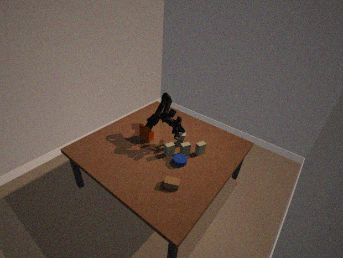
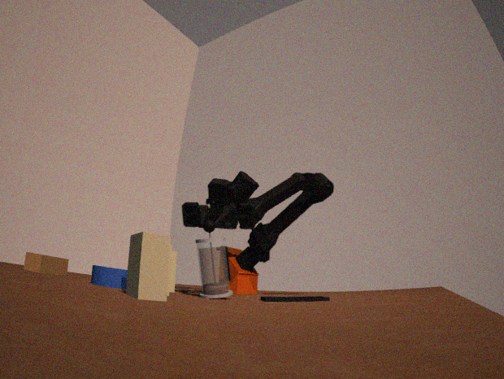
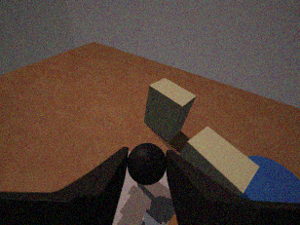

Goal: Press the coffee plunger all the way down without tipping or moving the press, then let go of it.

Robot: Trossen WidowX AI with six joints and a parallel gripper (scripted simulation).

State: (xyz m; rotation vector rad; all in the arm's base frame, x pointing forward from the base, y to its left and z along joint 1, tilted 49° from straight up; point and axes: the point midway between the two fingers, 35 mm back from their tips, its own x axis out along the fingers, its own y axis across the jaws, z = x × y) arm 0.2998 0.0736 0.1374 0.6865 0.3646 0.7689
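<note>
Hand (image 2: 209, 225) directly above press (image 2: 213, 267)

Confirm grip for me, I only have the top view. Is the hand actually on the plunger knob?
Observer: Yes. In the wrist view the hand is shut on the round black knob, a finger on each side.
Operator: Rod all the way in?
Observer: No. The exterior view shows a short piece of rod between the knob and the press.
Operator: Press upright?
Observer: Slightly tilted; its base looks lifted on one side.
</note>
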